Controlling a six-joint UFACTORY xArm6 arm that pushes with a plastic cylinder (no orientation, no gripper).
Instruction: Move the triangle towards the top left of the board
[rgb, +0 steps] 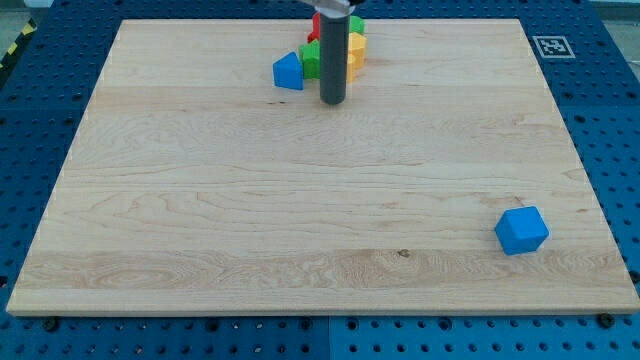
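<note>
A blue triangle block (288, 72) lies near the view's top, left of centre, on the wooden board (200, 200). My tip (332, 102) is just right of it and slightly lower, a short gap apart. Behind the rod sits a cluster: a green block (311, 57), a yellow block (355, 57) and a red block (314, 25), all partly hidden by the rod. A blue cube (521, 230) lies at the view's lower right, far from the tip.
The board sits on a blue perforated table (40, 100). A black-and-white marker tag (552, 46) is just off the board's top right corner.
</note>
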